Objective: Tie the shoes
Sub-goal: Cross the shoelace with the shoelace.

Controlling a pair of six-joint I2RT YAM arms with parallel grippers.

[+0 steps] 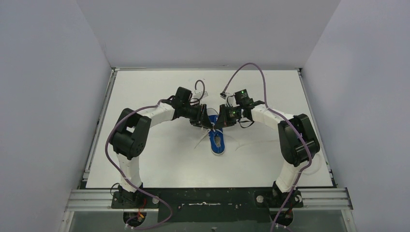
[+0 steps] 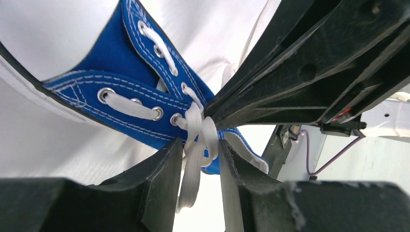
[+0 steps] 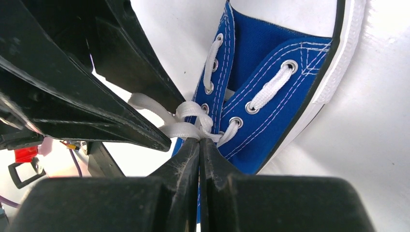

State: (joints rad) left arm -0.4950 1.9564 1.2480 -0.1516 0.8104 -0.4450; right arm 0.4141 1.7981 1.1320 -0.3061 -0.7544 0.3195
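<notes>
Left gripper [image 2: 200, 149] is closing its parted jaws, a white lace [image 2: 189, 174] hanging loosely between them. Right gripper [image 3: 199, 142] is pressing its jaws together, tips touching the lace crossing; pinching cannot be confirmed. Blue shoe [image 1: 218, 143] is lying mid-way on the surface [image 1: 159, 159], both grippers meeting over its upper eyelets [image 2: 104, 95].

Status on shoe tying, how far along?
Done: on the blue canvas sneaker, the white lace is threaded and crossed at the top eyelets. In hand: right gripper shut on the lace at that crossing; left gripper closing, a strand between its jaws. Left: no bow visible; only one shoe in view.
</notes>
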